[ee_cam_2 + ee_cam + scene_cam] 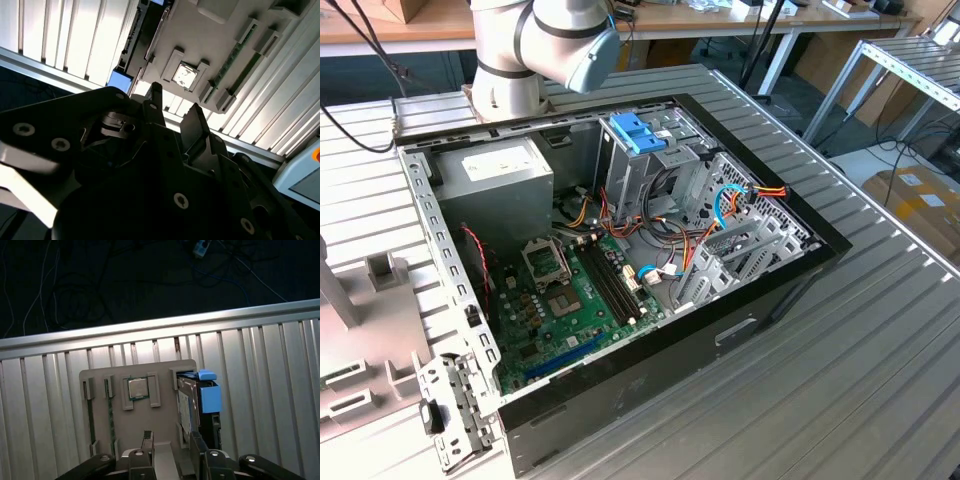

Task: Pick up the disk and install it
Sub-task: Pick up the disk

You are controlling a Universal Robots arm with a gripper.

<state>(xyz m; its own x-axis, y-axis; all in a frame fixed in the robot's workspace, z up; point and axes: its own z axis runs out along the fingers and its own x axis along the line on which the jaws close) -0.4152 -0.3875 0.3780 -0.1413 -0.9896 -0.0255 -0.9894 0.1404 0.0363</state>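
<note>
A ribbed metal table [880, 380] was seen in the exterior view, carrying an open computer case [650, 385]. The metal drive cage [655, 185] inside the case was topped by a blue-latched bracket [638, 132].

In the first wrist view, a light-coloured parts tray [160, 372] was observed resting on the ribbed surface below the arm. The disk [209, 397] was located in a slot at one edge of this tray. It was stood on its long edge, with the light blue carrier frame on the outer side and the dark drive face turned toward the tray's middle. Its long axis was aligned with the memory modules [90, 415] at the opposite edge of the tray, so that one short end was directed toward the gripper. A processor [136, 388] was seated between the modules and the disk.

The gripper [171, 440] was held above the near end of the tray. Its fingers [195, 446] were spread apart and nothing was gripped between them. The gap was centred over bare tray, not over the disk. The disk was therefore offset sideways from the gap, just beside the outer face of one finger. A lateral correction toward the blue frame was judged necessary before any grasp.
</note>
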